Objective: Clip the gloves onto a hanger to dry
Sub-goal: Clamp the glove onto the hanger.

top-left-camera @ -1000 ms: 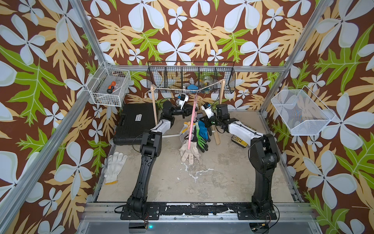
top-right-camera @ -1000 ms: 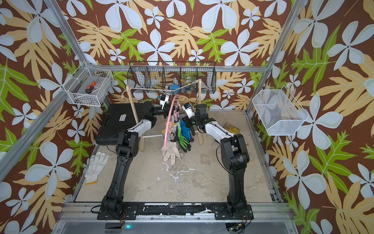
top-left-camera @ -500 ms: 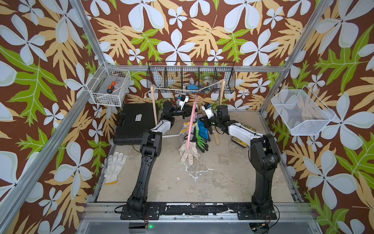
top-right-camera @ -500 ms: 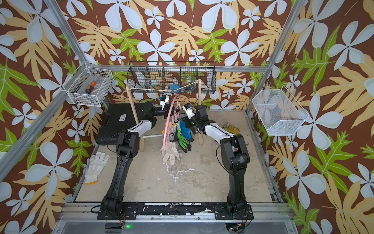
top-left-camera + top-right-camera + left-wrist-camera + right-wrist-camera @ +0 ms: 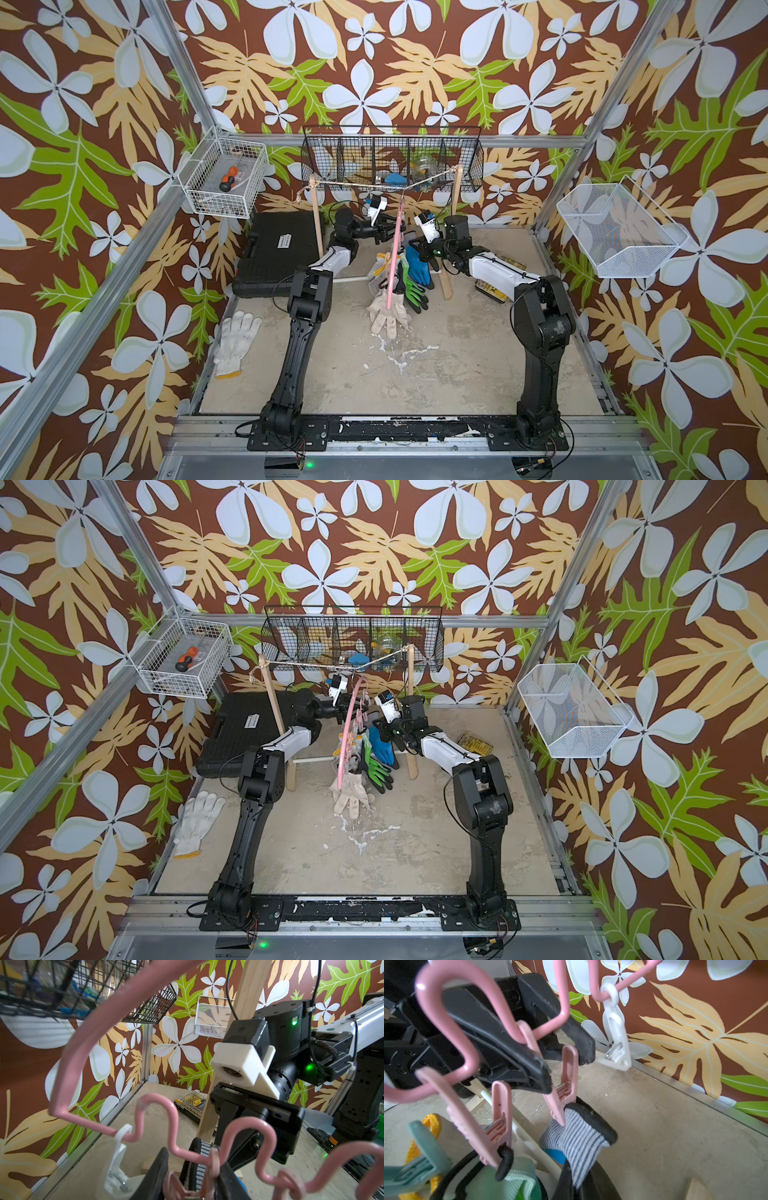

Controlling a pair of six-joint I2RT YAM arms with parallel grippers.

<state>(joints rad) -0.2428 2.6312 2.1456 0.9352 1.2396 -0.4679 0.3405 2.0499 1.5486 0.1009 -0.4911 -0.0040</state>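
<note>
The pink hanger [image 5: 395, 249] [image 5: 347, 729] hangs from the string between two wooden posts. A blue glove [image 5: 417, 268] [image 5: 381, 748], a green glove [image 5: 411, 291] and a beige glove [image 5: 388, 316] hang from its clips. In the right wrist view a pink clip [image 5: 562, 1084] bites the blue glove's striped cuff [image 5: 577, 1140]. My left gripper [image 5: 388, 230] [image 5: 565, 1068] [image 5: 193, 1159] straddles that clip's handles with its jaws apart. My right gripper [image 5: 422, 251] [image 5: 579, 1178] is shut on the cuff just below the clip. A white glove [image 5: 235, 340] lies on the floor at the left.
A black case [image 5: 282, 249] lies behind the left arm. The wooden rack posts [image 5: 316, 220] flank the hanger. A black wire basket [image 5: 392, 162] hangs above it. White baskets [image 5: 226, 183] [image 5: 619, 237] are on the side walls. A yellow bit box [image 5: 498, 282] lies by the right arm. An empty white clip [image 5: 614, 1028] hangs at the hanger's end.
My left gripper's jaws have parted around the pink clip. Both arms have stayed almost where they were, and the right gripper keeps its hold on the cuff.
</note>
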